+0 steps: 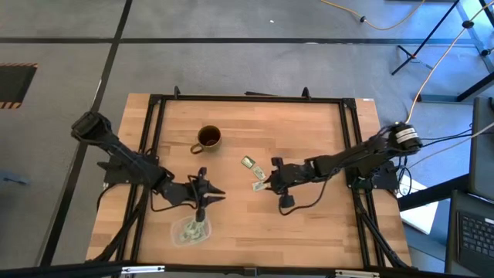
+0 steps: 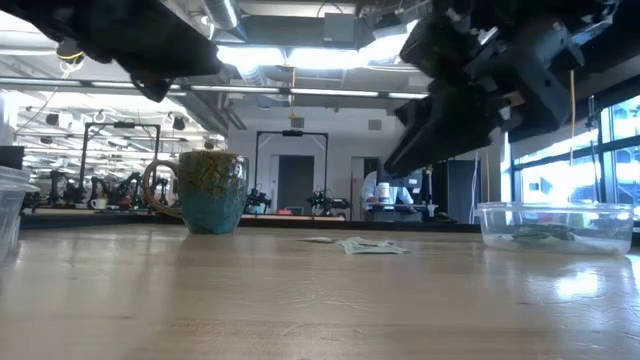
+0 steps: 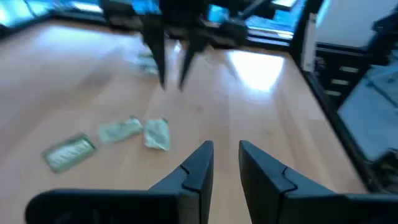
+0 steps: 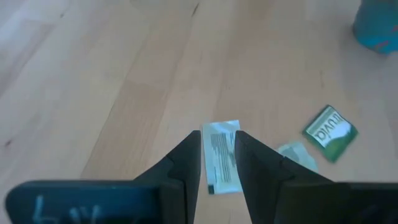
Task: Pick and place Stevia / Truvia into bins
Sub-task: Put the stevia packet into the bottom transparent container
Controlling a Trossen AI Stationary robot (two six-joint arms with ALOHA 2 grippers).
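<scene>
Right wrist view: right gripper [image 4: 217, 155] open astride a white sachet [image 4: 222, 155].
Sachet: light, limp paper; pinch across its middle.

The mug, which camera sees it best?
The low view: the mug stands whole and side-on, with its teal body and handle plain. The high view shows only its brown rim, inside and handle from above. The right wrist view catches a teal edge. The left wrist view misses it.

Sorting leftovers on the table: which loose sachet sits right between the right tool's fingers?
The white sachet showing its printed back, lying lengthwise between the right tool; the green Truvia one lies off to the side.
</scene>
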